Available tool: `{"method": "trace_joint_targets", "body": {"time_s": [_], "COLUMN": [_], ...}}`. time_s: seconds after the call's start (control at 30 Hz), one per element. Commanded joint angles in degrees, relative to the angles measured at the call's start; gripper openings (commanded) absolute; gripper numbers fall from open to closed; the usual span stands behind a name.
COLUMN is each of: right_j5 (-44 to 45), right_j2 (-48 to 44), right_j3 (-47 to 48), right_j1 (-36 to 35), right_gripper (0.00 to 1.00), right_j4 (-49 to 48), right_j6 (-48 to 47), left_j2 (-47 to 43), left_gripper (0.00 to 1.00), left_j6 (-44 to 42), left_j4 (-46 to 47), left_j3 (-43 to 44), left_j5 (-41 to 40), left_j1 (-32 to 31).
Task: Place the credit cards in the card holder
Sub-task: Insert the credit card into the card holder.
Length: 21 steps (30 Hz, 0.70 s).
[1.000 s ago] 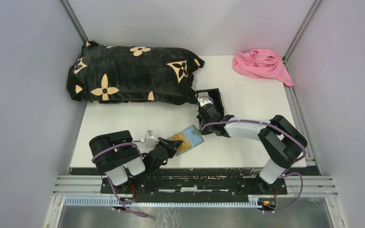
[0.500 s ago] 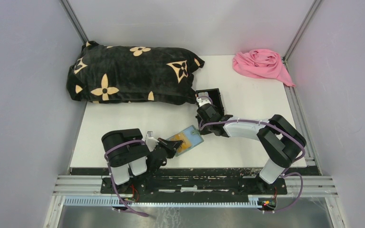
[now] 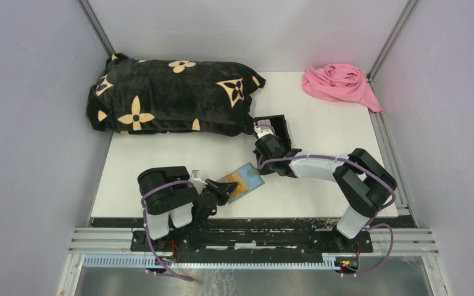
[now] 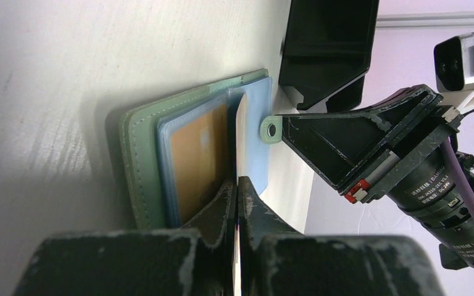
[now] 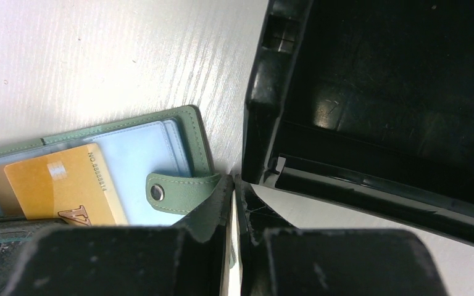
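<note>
Between the two arms, at the near side, the credit card (image 4: 239, 135) stood edge-on over the open card holder (image 4: 137, 154), pinched by the left gripper (image 4: 237, 185). Thin, stiff and slick, I judged, so an edge pinch suited it. The right gripper (image 5: 233, 182) was clamped on the soft snap tab (image 5: 179, 190). The right wrist view showed a gold card (image 5: 62, 185) face-up. The black box (image 3: 276, 123) showed just beyond.

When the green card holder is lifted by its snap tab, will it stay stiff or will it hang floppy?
Probably floppy: the card holder is thin and stitched, with bluish sleeves, and the snap tab in the right gripper is a narrow strap. It likely slides easily on the smooth table.
</note>
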State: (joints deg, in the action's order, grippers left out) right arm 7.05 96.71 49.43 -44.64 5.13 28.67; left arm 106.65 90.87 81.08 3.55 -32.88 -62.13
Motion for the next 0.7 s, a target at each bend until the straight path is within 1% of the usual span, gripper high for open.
{"method": "trace_joint_targets", "body": {"time_s": [0.0, 0.07, 0.17, 0.37, 0.47, 0.57, 0.67], "right_j5": [-1.24, -1.25, -1.31, -1.69, -1.71, -1.83, -1.91], "right_j2": [1.91, 1.75, 1.63, 1.6, 1.39, 1.29, 1.16], "right_j3": [0.62, 0.62, 0.71, 0.75, 0.73, 0.85, 0.93], "right_j1": [-1.09, -1.14, -1.31, -1.66, -1.97, -2.08, -2.11], "right_gripper": [0.09, 0.09, 0.09, 0.09, 0.09, 0.09, 0.1], "right_j4": [2.66, 2.73, 2.81, 2.8, 2.79, 2.97, 3.11], "right_j6": [0.34, 0.35, 0.34, 0.43, 0.51, 0.51, 0.51], "left_j2": [1.45, 1.33, 0.53, -2.31, -4.36, -6.58, -8.3], "left_gripper": [0.03, 0.03, 0.03, 0.03, 0.1, 0.22, 0.31], "left_j6": [-3.07, -3.07, -3.06, -3.85, -4.18, -5.11, -5.9], "left_j4": [0.51, -0.85, -4.07, -12.36, -18.23, -24.32, -29.07], "left_j3": [0.92, 1.37, 2.54, 4.64, 6.16, 7.91, 9.34], "left_j5": [-0.34, -0.34, 1.8, 3.3, 3.76, 4.01, 4.41], "left_j1": [-0.19, -0.18, -0.19, -0.1, -0.1, -0.1, -0.06]}}
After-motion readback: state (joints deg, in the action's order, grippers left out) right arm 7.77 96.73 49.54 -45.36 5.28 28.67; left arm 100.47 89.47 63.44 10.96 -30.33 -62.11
